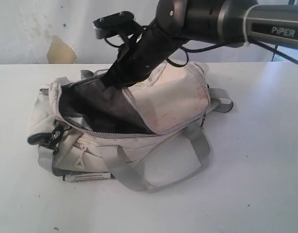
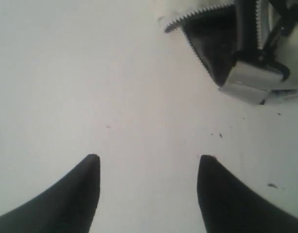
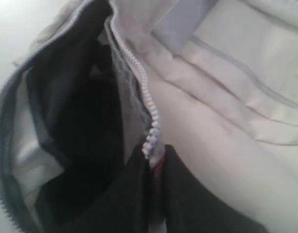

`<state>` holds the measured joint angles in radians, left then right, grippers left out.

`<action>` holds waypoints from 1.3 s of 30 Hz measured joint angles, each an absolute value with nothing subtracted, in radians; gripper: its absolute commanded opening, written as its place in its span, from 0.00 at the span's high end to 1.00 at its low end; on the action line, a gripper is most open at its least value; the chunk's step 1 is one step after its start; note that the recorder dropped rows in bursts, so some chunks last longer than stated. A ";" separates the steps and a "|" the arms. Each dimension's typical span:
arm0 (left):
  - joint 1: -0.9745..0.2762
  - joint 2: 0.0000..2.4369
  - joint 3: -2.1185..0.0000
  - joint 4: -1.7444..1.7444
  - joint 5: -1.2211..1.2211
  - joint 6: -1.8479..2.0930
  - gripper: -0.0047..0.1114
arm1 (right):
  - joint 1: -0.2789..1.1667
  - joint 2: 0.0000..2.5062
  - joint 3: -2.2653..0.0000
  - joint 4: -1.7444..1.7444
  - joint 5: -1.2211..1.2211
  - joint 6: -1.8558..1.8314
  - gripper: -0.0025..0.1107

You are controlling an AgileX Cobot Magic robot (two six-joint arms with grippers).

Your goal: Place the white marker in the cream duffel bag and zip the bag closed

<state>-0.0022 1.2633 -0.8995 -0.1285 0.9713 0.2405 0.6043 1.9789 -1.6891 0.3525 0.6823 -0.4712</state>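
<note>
Marker (image 1: 85,176) not in bag (image 1: 173,102) yet: lay on table (image 1: 255,184) at bag's 7 o'clock, tight against bottom front edge, long axis 9-to-3. Right gripper (image 3: 156,158) pinched narrow on zipper edge (image 3: 139,82) near opening's 1 o'clock, probably propping mouth open. Left gripper (image 2: 149,158) spread wide, empty, over bare table, bag end in its view, marker's end seen at right edge there. Judged left the free, nearer arm; would need approach across the barrel.
</note>
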 measured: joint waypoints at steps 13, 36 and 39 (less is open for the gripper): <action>-0.088 1.260 -0.701 -0.659 0.851 0.964 0.43 | 0.525 1.977 -1.689 0.348 0.479 -0.467 0.98; -0.268 1.649 -0.682 -0.865 0.517 1.326 0.43 | 0.525 1.977 -1.689 0.350 0.518 -0.467 0.98; -0.268 1.695 -0.684 -0.899 0.517 1.392 0.43 | 0.525 1.977 -1.689 0.350 0.514 -0.467 0.98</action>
